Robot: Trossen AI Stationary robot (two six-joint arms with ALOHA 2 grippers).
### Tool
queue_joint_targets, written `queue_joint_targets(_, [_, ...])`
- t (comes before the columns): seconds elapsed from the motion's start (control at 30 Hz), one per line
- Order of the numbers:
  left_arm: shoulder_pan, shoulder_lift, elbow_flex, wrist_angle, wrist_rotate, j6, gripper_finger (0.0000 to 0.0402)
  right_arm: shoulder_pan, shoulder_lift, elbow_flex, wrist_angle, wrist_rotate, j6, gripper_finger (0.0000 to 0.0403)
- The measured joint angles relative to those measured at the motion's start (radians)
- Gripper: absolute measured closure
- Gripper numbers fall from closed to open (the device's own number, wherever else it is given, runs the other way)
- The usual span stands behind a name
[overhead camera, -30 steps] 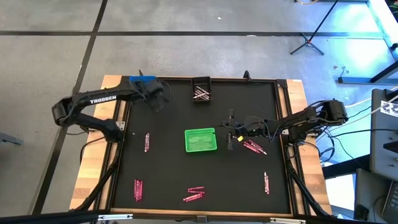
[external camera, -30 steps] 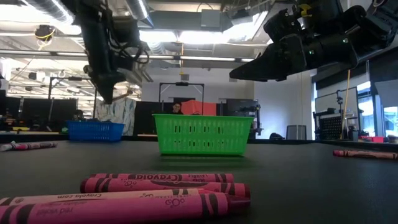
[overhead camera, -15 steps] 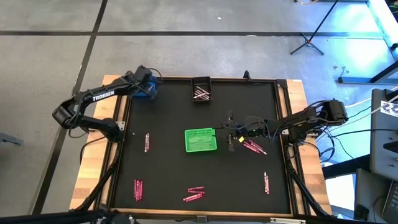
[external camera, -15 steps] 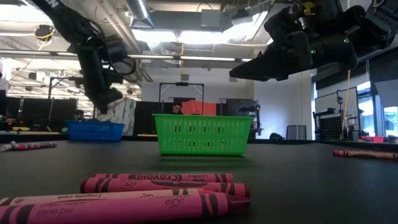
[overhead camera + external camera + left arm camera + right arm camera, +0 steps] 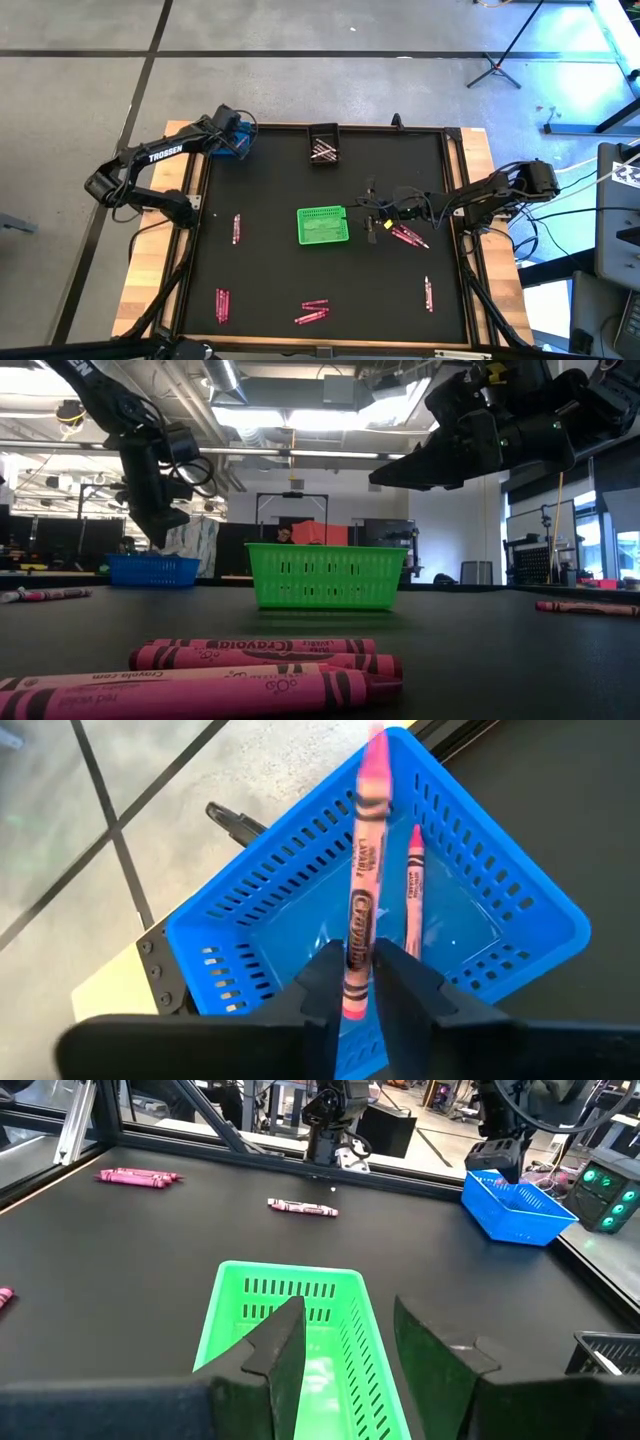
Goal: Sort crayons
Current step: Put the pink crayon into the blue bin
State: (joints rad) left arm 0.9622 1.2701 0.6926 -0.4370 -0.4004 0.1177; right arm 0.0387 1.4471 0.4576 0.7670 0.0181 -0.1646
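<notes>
Left gripper (image 5: 352,982) hung over blue bin (image 5: 240,935), fingers pinching pink crayon (image 5: 362,880); right gripper (image 5: 345,1342) empty, parted.

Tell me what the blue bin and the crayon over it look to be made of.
Blue bin: seemingly moulded plastic, glossy, with slotted walls and light glinting on its floor. Crayon: probably wax in a matte pink paper wrapper, given the black printing and dark bands along it; it sits between the left gripper fingers.
</notes>
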Motion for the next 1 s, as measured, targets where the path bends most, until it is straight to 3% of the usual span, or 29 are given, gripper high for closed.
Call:
queue_joint_targets(0.17, [0.000,0.000,0.000,-0.002,0.001,0.000,0.0310,0.000,0.000,0.000,0.000,0.000,0.000,0.0253])
queue_joint_targets(0.37, [-0.047,-0.001,0.064,-0.068,0.017,-0.013,0.0304,0.000,0.000,0.000,0.000,0.000,0.000,0.0253])
queue_joint_targets(0.7, [-0.246,-0.003,0.162,-0.259,0.336,-0.208,0.0304,0.000,0.000,0.000,0.000,0.000,0.000,0.0253])
queue_joint_targets(1.0, [-0.516,-0.003,0.118,-0.408,0.426,-0.515,0.0304,0.000,0.000,0.000,-0.001,0.000,0.001,0.0253])
